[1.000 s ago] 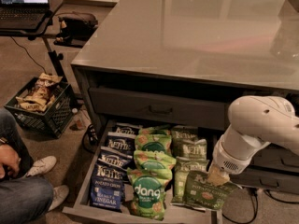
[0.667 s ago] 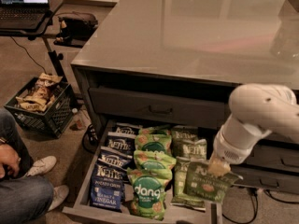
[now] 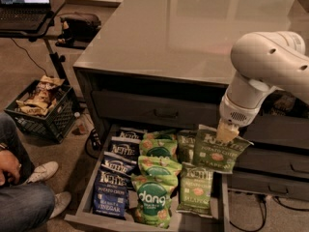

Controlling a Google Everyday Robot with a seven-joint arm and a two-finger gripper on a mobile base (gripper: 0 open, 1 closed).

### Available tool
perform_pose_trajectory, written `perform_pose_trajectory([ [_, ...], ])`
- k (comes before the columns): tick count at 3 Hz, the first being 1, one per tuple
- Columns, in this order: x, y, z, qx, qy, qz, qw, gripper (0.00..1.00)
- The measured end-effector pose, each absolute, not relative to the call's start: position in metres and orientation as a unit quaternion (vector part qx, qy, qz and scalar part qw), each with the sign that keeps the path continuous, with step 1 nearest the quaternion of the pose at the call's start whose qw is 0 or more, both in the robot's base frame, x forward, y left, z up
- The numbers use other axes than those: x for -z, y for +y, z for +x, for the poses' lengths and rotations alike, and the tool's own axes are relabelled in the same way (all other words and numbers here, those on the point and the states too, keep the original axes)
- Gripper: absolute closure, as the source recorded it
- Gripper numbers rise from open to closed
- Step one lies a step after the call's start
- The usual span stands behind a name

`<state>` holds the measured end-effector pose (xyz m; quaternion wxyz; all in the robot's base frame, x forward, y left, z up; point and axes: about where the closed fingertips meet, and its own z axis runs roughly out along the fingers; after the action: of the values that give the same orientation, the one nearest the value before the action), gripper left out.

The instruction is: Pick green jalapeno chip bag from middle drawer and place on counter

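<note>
The green jalapeno chip bag point(image 3: 218, 150), olive with white KETTLE lettering, hangs in the air from my gripper point(image 3: 227, 131), which is shut on its top edge. It is above the right side of the open middle drawer point(image 3: 86, 197), below the level of the glossy grey counter point(image 3: 178, 30). Three more olive Kettle bags point(image 3: 195, 189) lie in the drawer's right column. My white arm point(image 3: 263, 69) reaches down from the right.
The drawer also holds dark blue Kettle bags point(image 3: 112, 182) at left and bright green dang bags point(image 3: 153, 197) in the middle. A black crate point(image 3: 41, 108) of snacks stands on the floor at left. A seated person's legs and shoes point(image 3: 29, 192) are at bottom left. A laptop stand point(image 3: 29, 13) is at top left.
My gripper has risen with the green jalapeno chip bag, lifting it out of the drawer's front right area to above the drawer.
</note>
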<state>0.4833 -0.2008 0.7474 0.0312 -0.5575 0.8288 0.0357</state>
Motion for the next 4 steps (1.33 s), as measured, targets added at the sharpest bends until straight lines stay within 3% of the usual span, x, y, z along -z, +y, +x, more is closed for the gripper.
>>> perform_pose_trajectory([
  [2,-0.781,-0.201,0.492,-0.01,0.822,-0.567,0.05,1.0],
  [4,-0.875,-0.202,0.542,0.086,0.803,-0.585,0.08,1.0],
])
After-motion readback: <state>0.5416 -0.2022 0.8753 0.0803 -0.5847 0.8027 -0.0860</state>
